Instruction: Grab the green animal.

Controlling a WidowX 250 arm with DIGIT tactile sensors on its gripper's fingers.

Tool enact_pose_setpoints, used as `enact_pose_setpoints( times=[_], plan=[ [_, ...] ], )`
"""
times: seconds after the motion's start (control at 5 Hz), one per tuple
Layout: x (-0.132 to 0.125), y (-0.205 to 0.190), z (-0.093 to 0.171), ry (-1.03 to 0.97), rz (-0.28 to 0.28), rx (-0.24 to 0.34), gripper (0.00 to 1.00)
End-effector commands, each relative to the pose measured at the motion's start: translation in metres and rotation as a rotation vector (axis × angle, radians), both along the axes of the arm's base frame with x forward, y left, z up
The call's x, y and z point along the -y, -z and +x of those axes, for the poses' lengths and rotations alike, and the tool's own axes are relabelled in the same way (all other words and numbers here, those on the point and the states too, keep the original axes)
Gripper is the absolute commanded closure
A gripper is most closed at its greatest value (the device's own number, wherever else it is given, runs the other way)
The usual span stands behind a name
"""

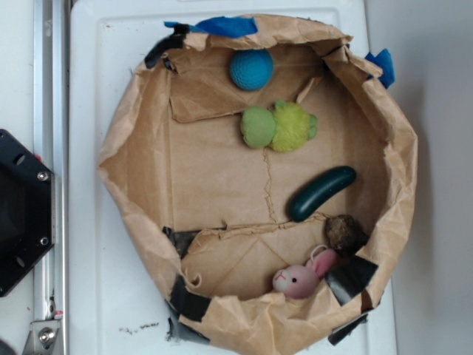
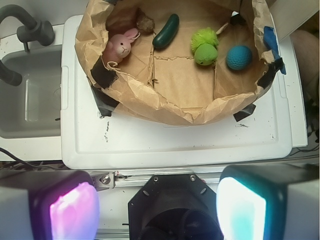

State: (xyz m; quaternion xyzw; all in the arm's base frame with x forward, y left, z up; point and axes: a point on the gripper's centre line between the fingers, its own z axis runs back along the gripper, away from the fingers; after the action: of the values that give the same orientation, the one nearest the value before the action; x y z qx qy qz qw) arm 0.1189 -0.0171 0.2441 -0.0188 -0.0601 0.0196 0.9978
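Observation:
The green animal (image 1: 278, 126) is a fuzzy plush with a light-green head and shaggy yellow-green body, lying inside the brown paper-lined bin (image 1: 140, 133) toward the back. In the wrist view the green animal (image 2: 204, 46) lies far ahead in the bin, between the dark-green cucumber shape and the blue ball. My gripper (image 2: 157, 210) hangs well short of the bin, over the black robot base, open with nothing between its fingers; one pad (image 2: 75, 210) glows pink, the other teal. The gripper does not show in the exterior view.
A blue ball (image 1: 250, 69), a dark-green cucumber shape (image 1: 321, 193), a brown lump (image 1: 344, 233) and a pink bunny (image 1: 301, 277) share the bin. The bin stands on a white lid (image 2: 175, 145). The black robot base (image 1: 18, 211) and a metal rail (image 1: 48, 89) sit beside it. A sink (image 2: 27, 95) lies left.

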Motion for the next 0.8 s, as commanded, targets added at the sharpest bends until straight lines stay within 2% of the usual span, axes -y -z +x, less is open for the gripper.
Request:
enact_pose_setpoints(
  times=[0.0, 0.2, 0.4, 0.6],
  plan=[
    [0.0, 0.0, 0.0, 0.0, 0.0, 0.0, 0.0],
    [-0.016, 0.017, 0.049, -0.041, 0.02, -0.021, 0.0],
    [-0.04, 0.035, 0.088, -0.093, 0.092, -0.042, 0.0],
    [-0.051, 0.052, 0.11, -0.009, 0.119, -0.041, 0.0]
  ],
)
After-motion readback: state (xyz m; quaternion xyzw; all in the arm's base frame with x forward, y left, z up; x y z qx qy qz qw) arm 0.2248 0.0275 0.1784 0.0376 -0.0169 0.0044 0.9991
